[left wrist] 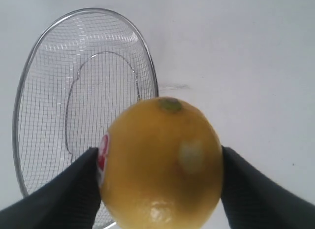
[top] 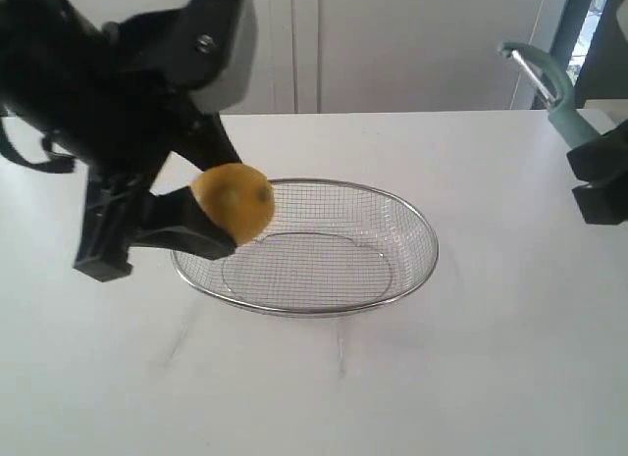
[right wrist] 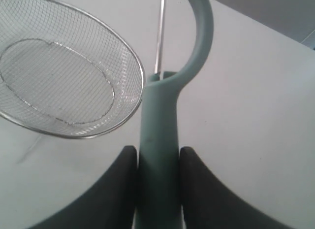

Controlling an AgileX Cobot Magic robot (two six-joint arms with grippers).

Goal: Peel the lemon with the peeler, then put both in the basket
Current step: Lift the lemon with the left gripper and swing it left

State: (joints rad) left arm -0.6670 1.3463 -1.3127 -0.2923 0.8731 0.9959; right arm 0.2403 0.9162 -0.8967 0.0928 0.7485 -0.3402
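Left hand (top: 221,209) clamps the bright yellow lemon (left wrist: 162,160), my right hand (right wrist: 157,160) the teal-handled peeler (right wrist: 158,115); skin looks unpeeled, so I bring them together.

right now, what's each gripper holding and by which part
The left gripper clamps the lemon across its middle, a finger on each side. The right gripper grips the peeler by its pale teal handle, below the curved head.

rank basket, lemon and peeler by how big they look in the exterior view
1. basket: clearly the largest.
2-3. lemon and peeler: they look about alike. The lemon is held up, perhaps nearer the camera, and the peeler is partly hidden, so I won't rank them.
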